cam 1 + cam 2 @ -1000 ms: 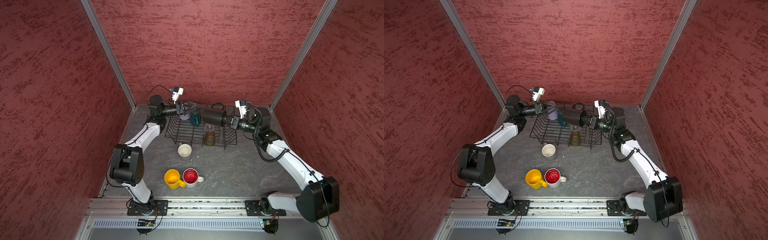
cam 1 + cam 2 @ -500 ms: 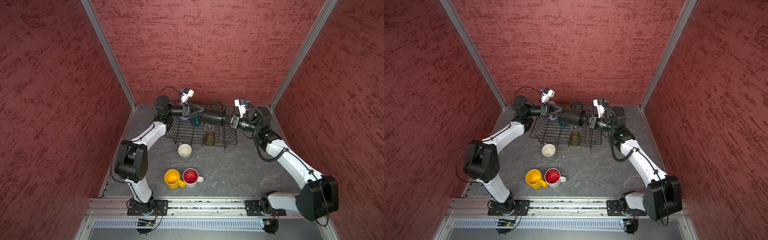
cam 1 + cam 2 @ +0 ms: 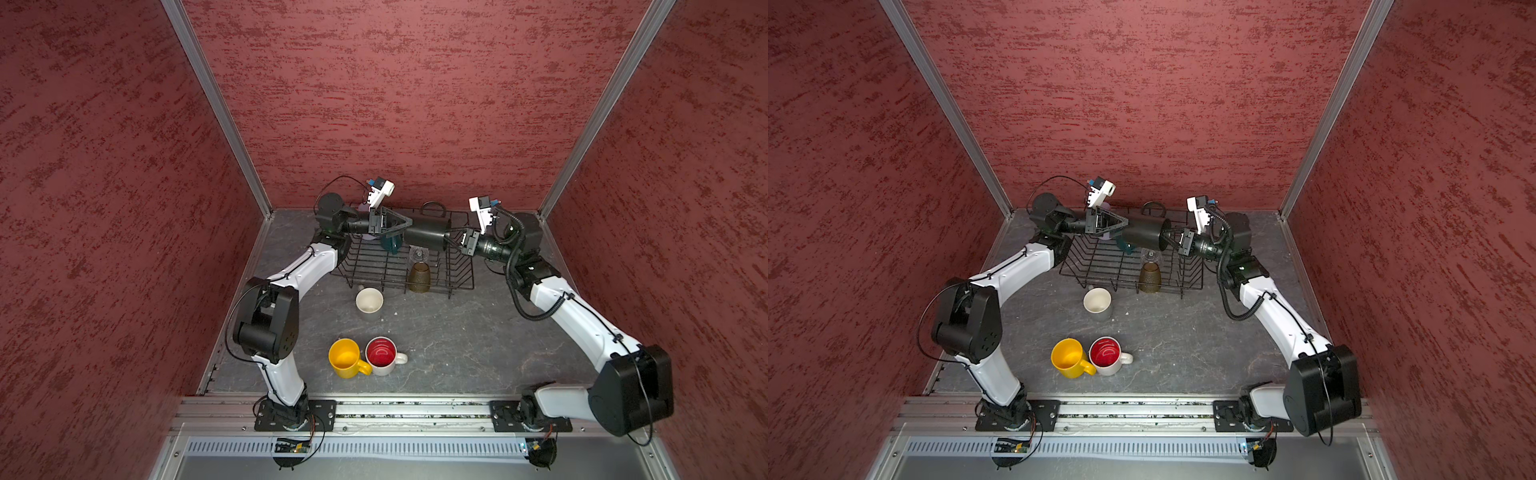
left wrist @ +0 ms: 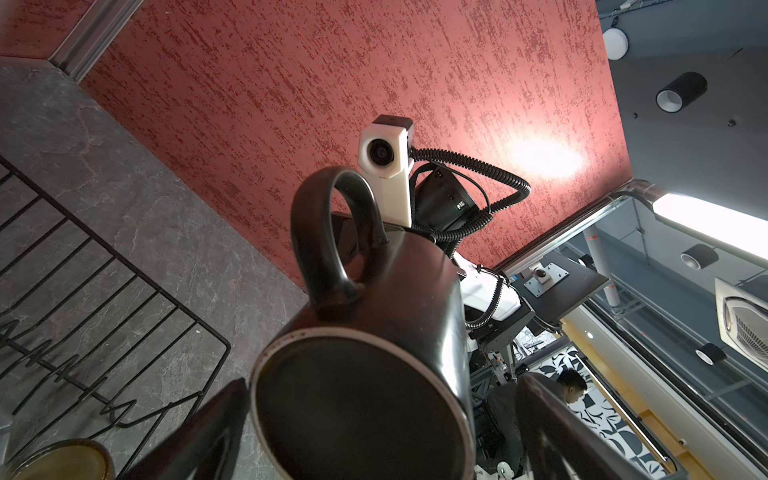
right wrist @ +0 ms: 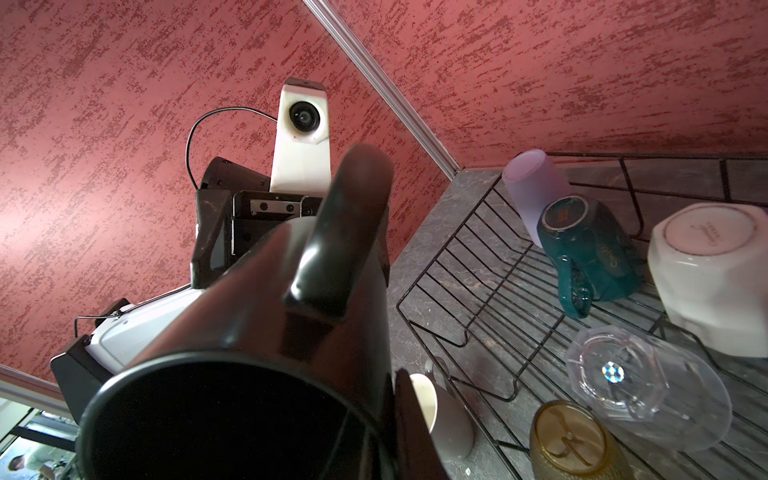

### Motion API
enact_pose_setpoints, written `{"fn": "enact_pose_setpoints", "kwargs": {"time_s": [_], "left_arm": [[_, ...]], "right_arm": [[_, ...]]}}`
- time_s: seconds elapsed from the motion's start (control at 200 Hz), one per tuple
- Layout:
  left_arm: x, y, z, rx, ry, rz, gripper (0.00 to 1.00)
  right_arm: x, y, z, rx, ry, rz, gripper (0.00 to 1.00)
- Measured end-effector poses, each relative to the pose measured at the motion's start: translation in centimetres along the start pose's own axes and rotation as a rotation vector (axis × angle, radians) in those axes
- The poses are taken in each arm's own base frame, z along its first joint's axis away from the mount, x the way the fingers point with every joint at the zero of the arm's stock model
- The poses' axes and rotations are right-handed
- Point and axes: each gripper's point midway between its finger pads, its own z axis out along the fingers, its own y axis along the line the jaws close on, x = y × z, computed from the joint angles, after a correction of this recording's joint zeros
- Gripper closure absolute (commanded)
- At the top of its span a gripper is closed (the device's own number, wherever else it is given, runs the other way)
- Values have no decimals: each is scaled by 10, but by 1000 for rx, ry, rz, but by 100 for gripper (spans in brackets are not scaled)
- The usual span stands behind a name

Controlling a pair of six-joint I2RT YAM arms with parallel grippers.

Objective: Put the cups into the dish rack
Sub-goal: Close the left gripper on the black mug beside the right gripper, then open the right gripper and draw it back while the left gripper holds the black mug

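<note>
A black mug [image 3: 428, 235] [image 3: 1144, 235] hangs on its side above the dish rack [image 3: 457, 286] [image 3: 1183, 286]. My right gripper [image 3: 451, 241] [image 5: 399, 399] is shut on its rim. My left gripper [image 3: 409, 226] [image 4: 374, 415] is open, its fingers standing either side of the mug's base [image 4: 361, 407] without closing. In the rack lie a lavender cup [image 5: 536, 187], a dark teal mug [image 5: 594, 249], a white faceted cup [image 5: 715, 274], a clear glass [image 5: 640, 374] and an amber glass [image 5: 573, 444]. On the table stand a grey cup [image 3: 369, 300], a yellow mug [image 3: 345, 357] and a red-lined white mug [image 3: 381, 355].
Red walls close in the table on three sides, with the rack near the back wall. The grey cup stands just in front of the rack's front edge. An aluminium rail [image 3: 415, 409] carrying both arm bases runs along the front.
My left arm has swung right from the lavender cup to the black mug, its open fingers now flanking the mug's base. The right gripper has kept the mug almost still.
</note>
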Motion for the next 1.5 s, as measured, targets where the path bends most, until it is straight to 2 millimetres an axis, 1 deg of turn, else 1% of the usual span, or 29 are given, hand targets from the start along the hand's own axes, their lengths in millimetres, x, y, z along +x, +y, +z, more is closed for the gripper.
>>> {"fn": "enact_pose_setpoints", "kwargs": {"time_s": [0.22,0.331,0.486,0.832,1.002,1.212,1.282,1.353,1.498], "left_arm": [[5,2,10,16,23,-11,0],[3,5,7,9,14,-14,0],[2,4,7,9,11,-8,0],[3,-7,19,35,34,16,0],[1,-4,27,45,45,20,0],[6,-5,38,62,67,16,0],[7,-7,40,67,72,18,2],[7,-8,42,69,75,20,8],[7,-7,43,72,80,16,26]], "right_arm": [[-1,1,2,-19,1,6,100],[-1,2,2,-24,0,6,100],[-1,3,2,-26,0,10,100],[-6,8,3,-52,-13,6,100],[-6,5,5,-58,-14,19,100],[-8,4,7,-63,-20,23,100],[-8,4,7,-65,-22,24,100],[-9,4,8,-67,-23,26,100],[-9,2,9,-70,-26,28,100]]}}
